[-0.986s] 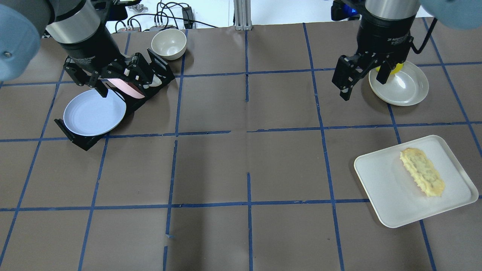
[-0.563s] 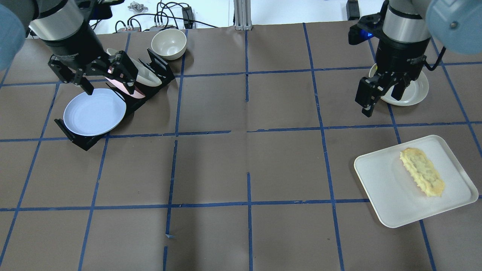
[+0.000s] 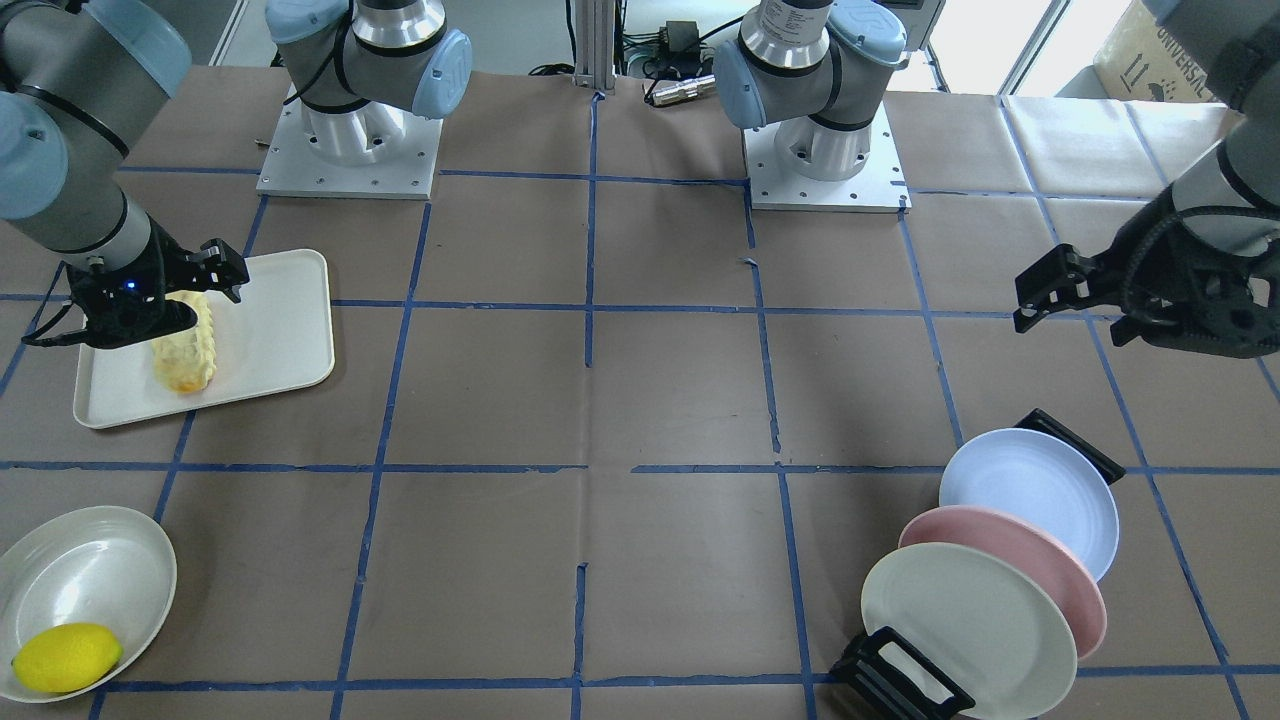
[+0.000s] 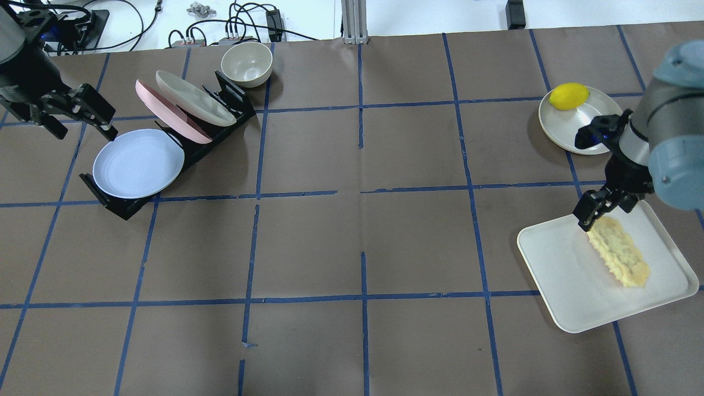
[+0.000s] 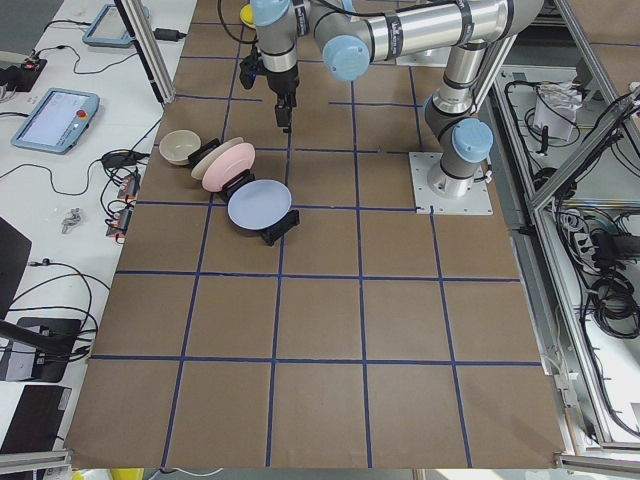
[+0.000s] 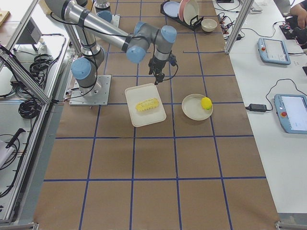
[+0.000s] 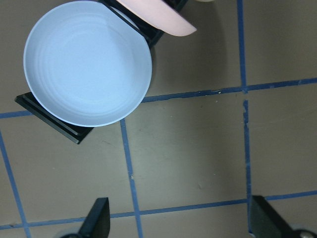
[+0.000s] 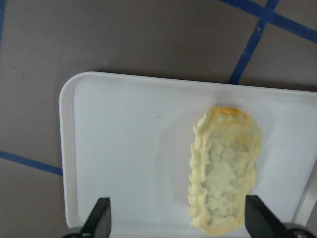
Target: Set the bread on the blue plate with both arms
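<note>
Nothing placed yet, I judge. Bread (image 4: 619, 250) lies on the white tray (image 4: 555, 275), right side. Right gripper (image 4: 591, 215) hovers over one end of it, fingers apart, empty. Blue plate (image 4: 137, 163) sits in the black rack (image 4: 124, 209), far left. Left gripper (image 4: 81, 127) is high above the table, fingers apart, holding nothing. Both pickups remain. Table (image 4: 363, 242): brown paper, blue tape grid. Cables (image 4: 242, 25) and tablets (image 6: 273, 50) on side benches.
</note>
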Controlling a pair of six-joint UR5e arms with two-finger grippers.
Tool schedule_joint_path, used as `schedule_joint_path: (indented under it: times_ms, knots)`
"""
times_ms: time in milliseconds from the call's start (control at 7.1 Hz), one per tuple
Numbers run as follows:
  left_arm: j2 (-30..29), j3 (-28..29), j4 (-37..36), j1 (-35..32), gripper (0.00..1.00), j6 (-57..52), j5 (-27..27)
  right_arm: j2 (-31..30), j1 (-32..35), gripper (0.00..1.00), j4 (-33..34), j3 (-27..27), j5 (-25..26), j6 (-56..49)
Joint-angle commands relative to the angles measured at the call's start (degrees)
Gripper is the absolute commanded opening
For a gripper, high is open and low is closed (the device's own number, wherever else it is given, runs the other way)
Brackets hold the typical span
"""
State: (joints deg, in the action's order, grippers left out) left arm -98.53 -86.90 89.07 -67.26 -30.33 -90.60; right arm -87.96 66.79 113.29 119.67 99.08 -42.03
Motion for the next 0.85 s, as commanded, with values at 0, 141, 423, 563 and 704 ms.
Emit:
schedule_joint_path:
  times_ms: [0,141,423,563,704]
  knots:
    - [-6.2,0.0,-7.4,6.0,1.0,-9.4,0.0,2.9,-5.1,0.99,11.3,6.3,-0.2,-1.1]
    - [-10.2,0.2,-11.3,8.9,1.0,-12.9,0.2,4.8,-5.3,0.99,13.7,6.2,-0.1,-1.2]
    - [-19.3,5.0,-13.0,10.6,1.0,-13.3,4.7,7.8,-5.4,0.99,18.7,6.3,-0.2,-2.4]
    - [-25.4,10.8,-12.1,10.6,1.0,-13.3,5.3,8.0,-5.4,0.92,18.7,6.6,-0.2,-2.4]
    - [-29.4,15.3,-7.6,10.7,0.99,-13.3,7.3,7.6,-5.4,0.61,18.8,6.6,0.1,-2.5]
